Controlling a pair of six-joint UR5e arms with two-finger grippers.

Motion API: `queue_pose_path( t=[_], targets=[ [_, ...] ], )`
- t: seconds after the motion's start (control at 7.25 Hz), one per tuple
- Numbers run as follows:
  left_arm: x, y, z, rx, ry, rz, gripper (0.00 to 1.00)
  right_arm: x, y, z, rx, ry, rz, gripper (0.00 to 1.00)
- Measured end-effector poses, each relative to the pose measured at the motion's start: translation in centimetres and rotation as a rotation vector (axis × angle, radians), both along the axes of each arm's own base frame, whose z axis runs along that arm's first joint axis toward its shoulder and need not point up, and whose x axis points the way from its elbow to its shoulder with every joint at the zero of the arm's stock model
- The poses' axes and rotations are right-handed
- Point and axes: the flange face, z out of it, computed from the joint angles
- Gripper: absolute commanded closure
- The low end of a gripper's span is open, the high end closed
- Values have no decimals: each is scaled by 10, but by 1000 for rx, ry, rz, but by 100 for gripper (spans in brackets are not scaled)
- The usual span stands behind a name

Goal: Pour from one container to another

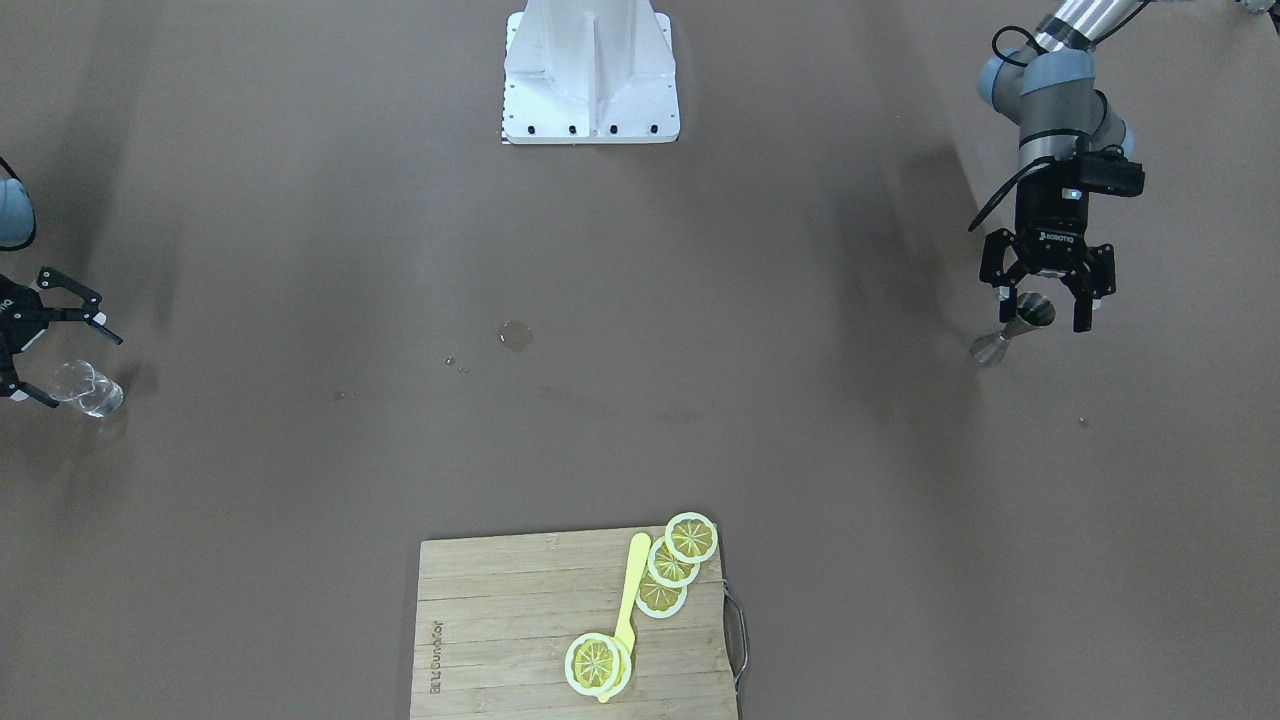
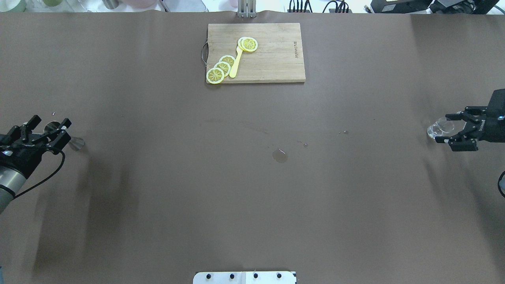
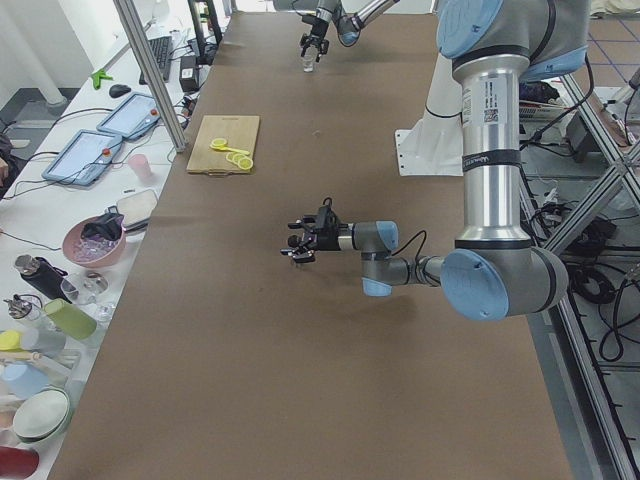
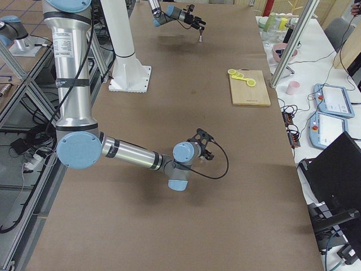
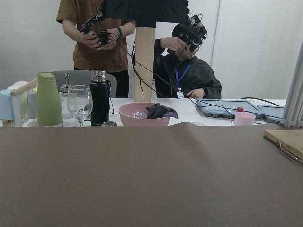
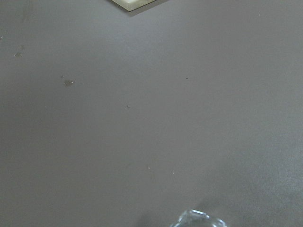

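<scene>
Left gripper (image 1: pixel 1045 292): hangs level and low over the table (image 1: pixel 300 250), fingers spread wide, pinching nothing. Straddles a steel jigger (image 1: pixel 1012 330). Jigger: stands upright on its foot between those fingertips, upper cup framed by the two pads, foot poking out just past them. Shows no pad pressing on the metal, with only a slim gap on one side in the front view.

Right gripper (image 2: pixel 444 128): hangs low and tilted down at the opposite end of the table, fingers splayed, clamping nothing. Reaches toward a clear glass (image 2: pixel 434 129). Glass: rests on the table between and just ahead of those fingertips. Sits nearer one finger than the other in the front view; touching or not, cannot tell. Appears in the right wrist view only as a sliver of rim at the bottom edge.

Well apart from both pairs of fingers, roughly midway between them: a small puddle (image 2: pixel 279 156) with a few droplets beside it.

Farther off, at the table edge opposite the robot: a wooden board (image 2: pixel 272 59). Carries lemon slices (image 2: pixel 215 75) and a yellow utensil (image 2: pixel 235 66), three slices overlapping in a row at one end of the utensil, more at the other. Lies far from either gripper's fingers.
</scene>
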Motion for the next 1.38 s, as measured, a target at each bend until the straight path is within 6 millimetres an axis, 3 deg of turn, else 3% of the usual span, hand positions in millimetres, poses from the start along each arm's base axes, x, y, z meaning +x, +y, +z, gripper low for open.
queue_pose_path(
  t=[0.41, 1.38],
  targets=[
    [5, 2, 8, -5, -3, -5, 3, 8, 13, 18, 28, -21, 13, 2],
    [39, 1, 29, -19, -7, -24, 7, 5, -12, 11, 16, -42, 156, 2]
  ],
)
